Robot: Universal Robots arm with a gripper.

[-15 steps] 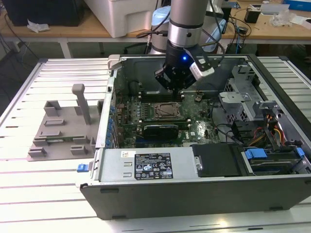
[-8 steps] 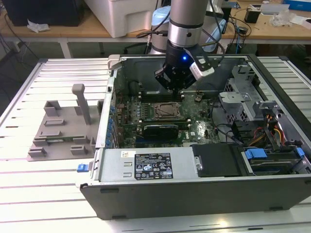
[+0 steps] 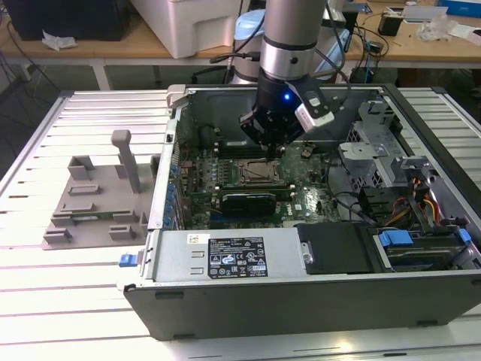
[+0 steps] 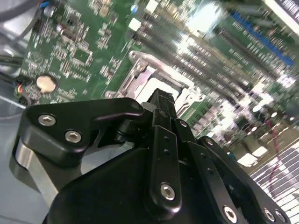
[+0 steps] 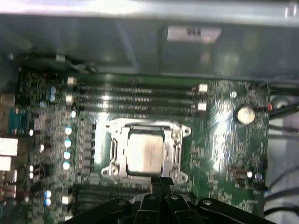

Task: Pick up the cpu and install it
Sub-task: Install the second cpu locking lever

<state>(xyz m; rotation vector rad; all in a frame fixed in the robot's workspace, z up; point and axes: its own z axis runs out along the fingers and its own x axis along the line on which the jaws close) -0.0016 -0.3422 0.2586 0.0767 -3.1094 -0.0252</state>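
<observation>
The cpu, a silvery square chip, lies flat in the metal-framed socket on the green motherboard; its top is bare and nothing touches it. My gripper hovers just off one edge of the socket, fingers pressed together and holding nothing. In the second wrist view the black fingers stand over the socket's metal bracket. The exterior view has my gripper low inside the open computer case, right behind the socket.
Memory slots run along the socket's far side, and a coin battery sits beside them. A drive cage and cables fill the case on the exterior view's right. A grey fixture plate with posts lies outside, on the left.
</observation>
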